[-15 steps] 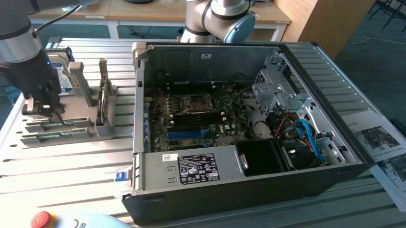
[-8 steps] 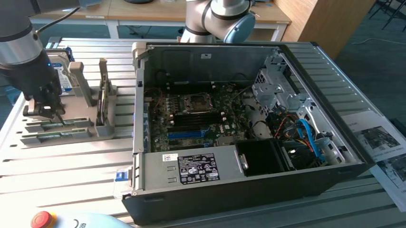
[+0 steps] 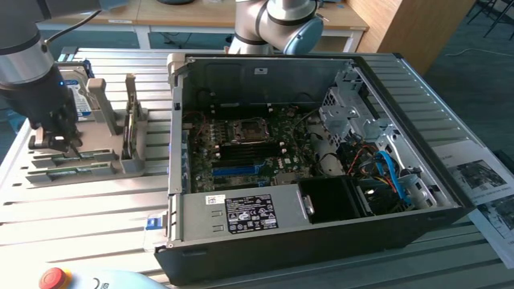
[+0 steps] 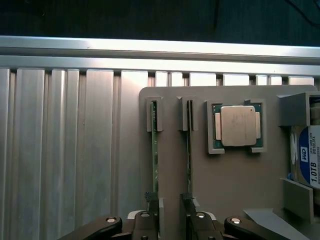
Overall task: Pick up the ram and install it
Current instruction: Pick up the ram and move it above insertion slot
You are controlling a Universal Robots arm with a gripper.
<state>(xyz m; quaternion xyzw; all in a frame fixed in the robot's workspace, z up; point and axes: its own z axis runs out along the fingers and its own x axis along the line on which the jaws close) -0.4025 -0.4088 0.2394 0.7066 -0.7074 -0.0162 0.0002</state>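
Note:
Two ram sticks stand on edge in slots of a grey holder (image 4: 240, 185): one ram stick (image 4: 154, 155) and a second ram stick (image 4: 189, 155) parallel to it. In the exterior view they lie as thin green strips (image 3: 72, 158) at the holder's (image 3: 105, 165) front. My gripper (image 4: 170, 222) hangs open just above one end of the sticks, one dark finger (image 4: 151, 220) roughly in line with each stick, nothing between them. In the exterior view the gripper (image 3: 56, 141) is over the holder at the left, apart from the open computer case (image 3: 321, 241).
A processor chip (image 4: 238, 126) and a hard drive (image 4: 307, 160) also sit in the holder. Inside the case, the motherboard (image 3: 241, 150) has blue slots (image 3: 241, 170). A ribbed metal table (image 3: 88, 217) carries everything; a red stop button (image 3: 55, 278) sits at its front.

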